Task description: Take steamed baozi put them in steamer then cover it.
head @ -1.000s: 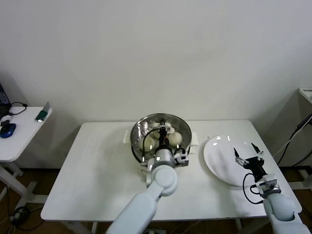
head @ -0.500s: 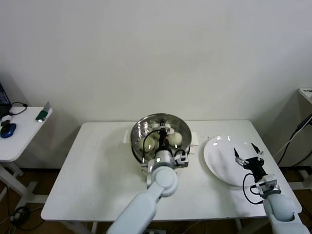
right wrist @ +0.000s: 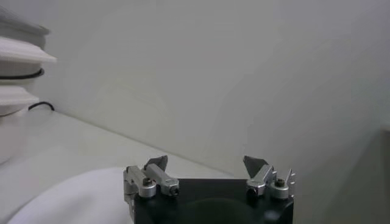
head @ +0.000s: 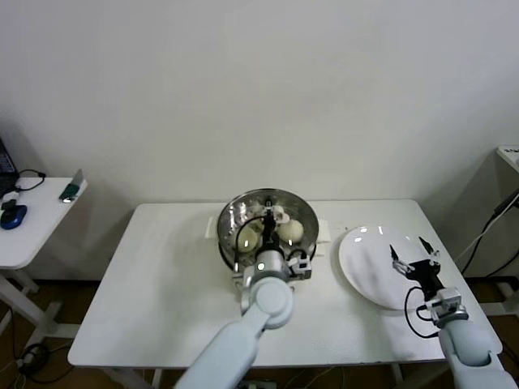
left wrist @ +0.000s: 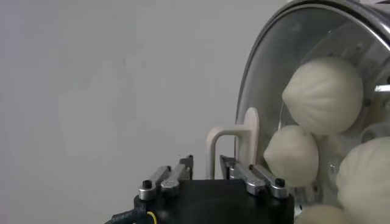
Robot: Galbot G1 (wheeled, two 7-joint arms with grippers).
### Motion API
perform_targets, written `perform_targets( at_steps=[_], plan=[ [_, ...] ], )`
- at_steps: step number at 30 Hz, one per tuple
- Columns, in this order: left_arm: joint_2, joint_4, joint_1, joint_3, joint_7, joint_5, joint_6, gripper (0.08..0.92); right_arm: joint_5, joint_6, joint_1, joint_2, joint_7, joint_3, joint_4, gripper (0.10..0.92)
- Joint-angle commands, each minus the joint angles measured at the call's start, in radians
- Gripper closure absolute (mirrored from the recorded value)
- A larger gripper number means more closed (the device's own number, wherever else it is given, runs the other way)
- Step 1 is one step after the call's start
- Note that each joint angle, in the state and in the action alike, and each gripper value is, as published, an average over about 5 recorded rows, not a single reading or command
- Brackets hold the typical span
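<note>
Baozi (left wrist: 323,94), soft and easily dented, sit in the steamer (head: 229,217) at table centre, under the cover (left wrist: 268,79). Left gripper (left wrist: 210,178) is opening around the white bar handle (left wrist: 234,143), the proper hold; glass is rigid, slick, breakable. Right gripper (head: 412,253) hangs spread over the plate (head: 365,267).

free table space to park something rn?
Bare table on the robot's left of the steamer, plus the front strip toward the plate. The plate holds nothing, but the right gripper hangs open over it. Crowded at the steamer: left gripper at the cover.
</note>
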Motion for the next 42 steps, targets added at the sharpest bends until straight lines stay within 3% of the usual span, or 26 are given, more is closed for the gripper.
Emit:
perform_targets(
  at_steps=[1,14,24,32,38,42],
  plan=[
    [0.036,-0.106,0.006,0.016,0.033,-0.028,0.047,0.588,0.005,-0.122,0.002,-0.006,0.029,-0.003,0.031,0.203],
    [0.123,-0.312,0.102,0.002,0.059,-0.079,0.047,0.223,0.043,-0.194,0.017,-0.004,0.061,-0.006,0.060,0.203],
    [0.225,-0.466,0.220,-0.069,0.073,-0.167,0.030,0.177,0.042,-0.191,0.045,-0.005,0.053,-0.007,0.054,0.203],
    [0.284,-0.597,0.299,-0.274,-0.146,-0.468,-0.045,0.177,0.040,-0.174,0.034,0.004,0.029,-0.016,0.074,0.203],
    [0.291,-0.627,0.445,-0.514,-0.364,-0.963,-0.262,0.177,0.050,-0.162,-0.001,0.016,-0.005,-0.015,0.109,0.203],
    [0.246,-0.615,0.578,-0.628,-0.428,-1.212,-0.407,0.177,0.063,-0.155,-0.013,0.016,-0.026,-0.017,0.122,0.203]
  ],
)
